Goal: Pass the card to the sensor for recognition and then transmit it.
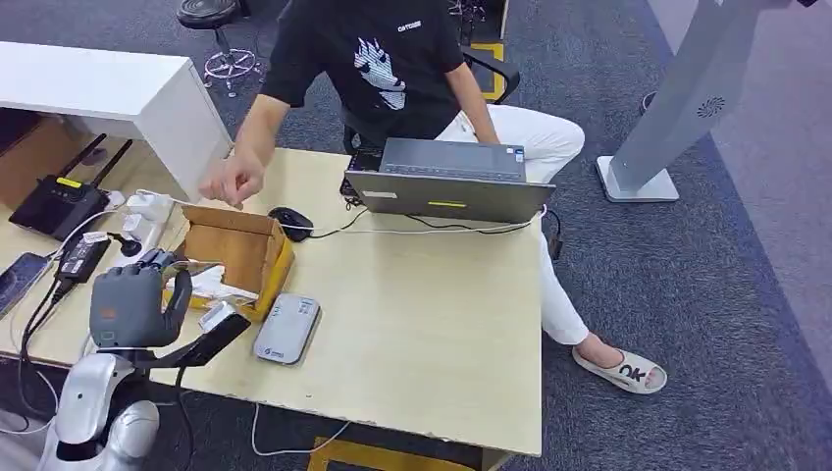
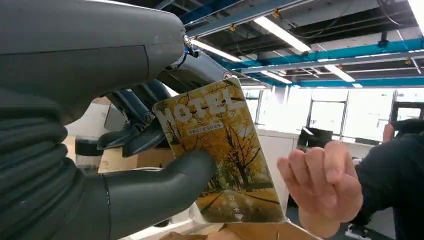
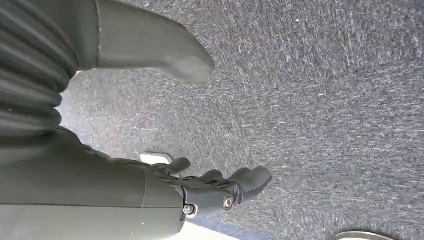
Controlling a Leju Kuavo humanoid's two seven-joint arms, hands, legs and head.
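The robot's left hand is raised above the near left part of the wooden table, just beside an open cardboard box. It grips a card between its thick thumb and its darker fingers. The card is a yellow one printed with autumn trees and the word HOTEL. In the left wrist view its long axis runs away from the hand's grip, with the lettered short end next to the fingers and the opposite end free, pointing toward the person.

A person's hand is close to that free end, fingers loosely curled (whether it touches the card cannot be told). The person, in a black shirt, sits at the far side of the table behind a laptop.

A grey card reader lies flat on the table, just beside the box.

The right hand hangs over grey carpet, fingers apart and holding nothing.
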